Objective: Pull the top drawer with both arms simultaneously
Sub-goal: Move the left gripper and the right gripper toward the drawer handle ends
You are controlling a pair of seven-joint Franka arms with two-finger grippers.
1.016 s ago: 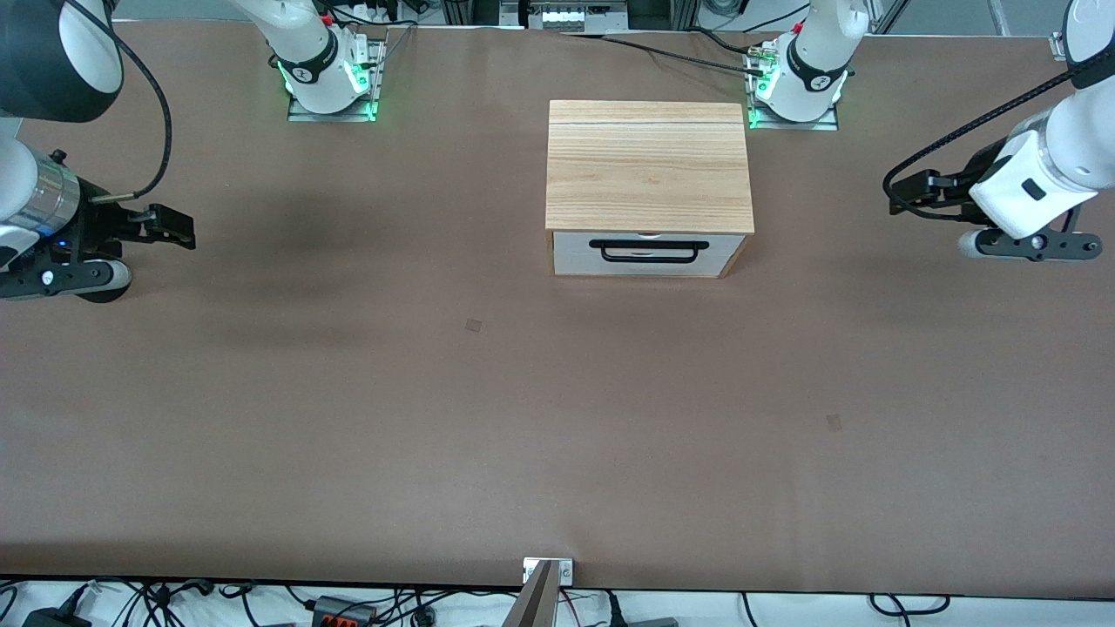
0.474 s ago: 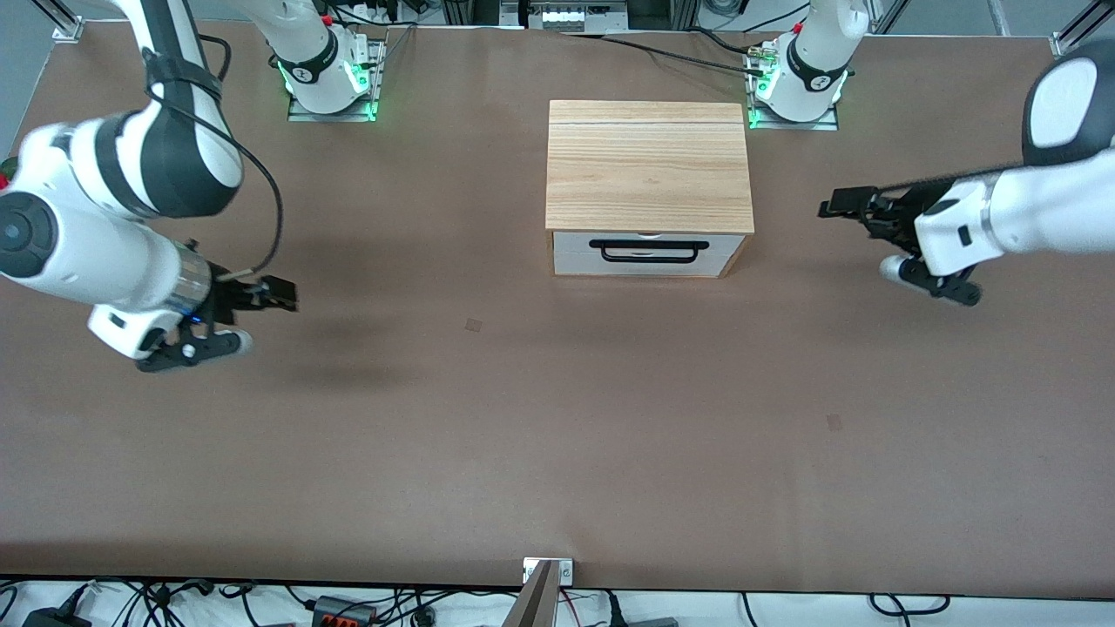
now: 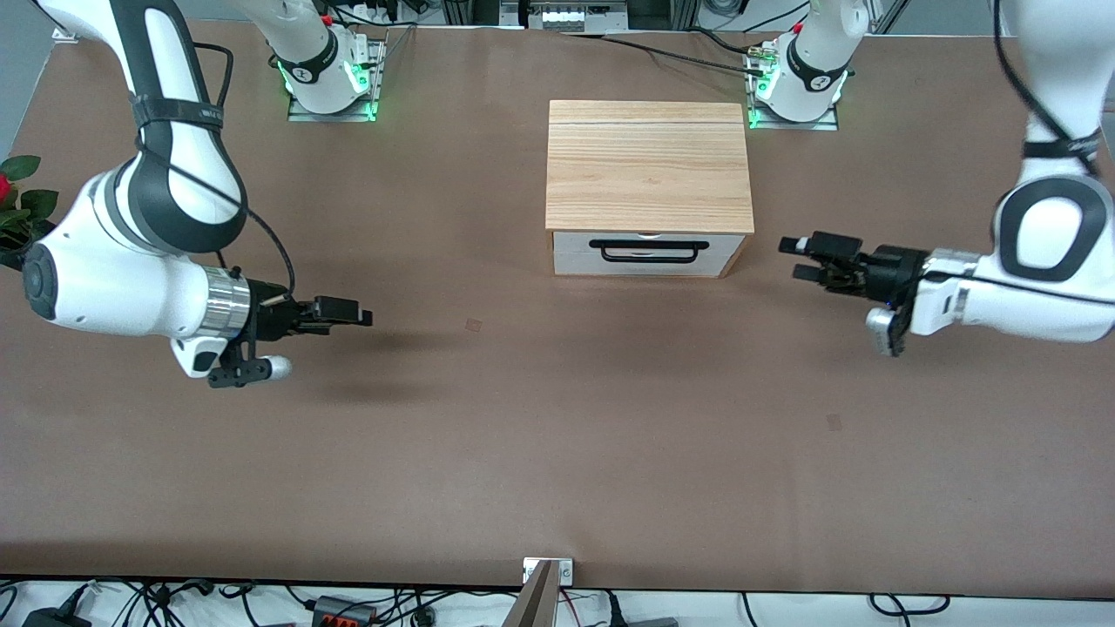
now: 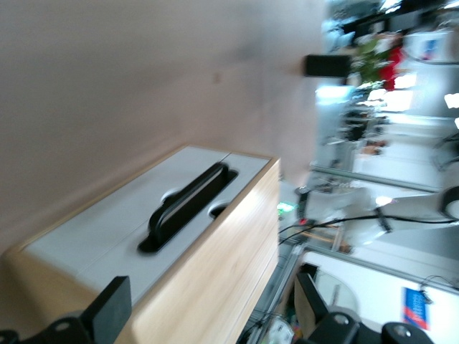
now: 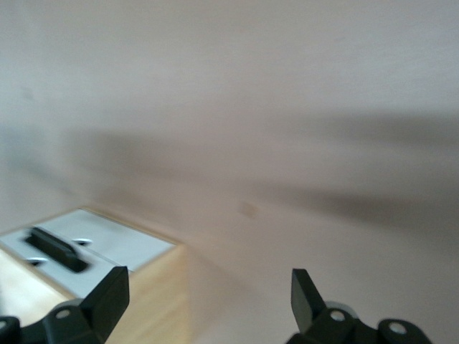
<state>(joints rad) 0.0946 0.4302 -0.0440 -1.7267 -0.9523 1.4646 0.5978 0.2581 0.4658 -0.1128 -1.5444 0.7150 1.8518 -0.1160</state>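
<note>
The right arm [image 3: 131,261] comes down from its base and bends low over the counter [image 3: 557,435] at its own end. Its right hand [image 3: 355,314] hangs in the air over bare counter, pointing toward the cabinet [image 3: 648,165]. In the right wrist view its two black fingers [image 5: 107,294] stand wide apart with nothing between them, and the cabinet shows off past one finger, well apart from the hand.

The cabinet stands mid-counter between the two hands, its light-wood top facing up. The top drawer [image 3: 646,246] sits in the cabinet's front, shut flush, its white panel facing the front camera. The long black bar handle [image 3: 648,252] runs across the panel, and neither hand touches it. In the left wrist view the handle [image 4: 188,208] and white panel [image 4: 129,229] show clearly, just ahead of that hand.

The left arm [image 3: 1037,270] reaches in from its end of the counter. Its left hand [image 3: 797,259] is held over the counter near the cabinet's side above drawer level, pointing toward it but apart from it. Its fingers [image 4: 111,308] are spread wide and hold nothing.
</note>
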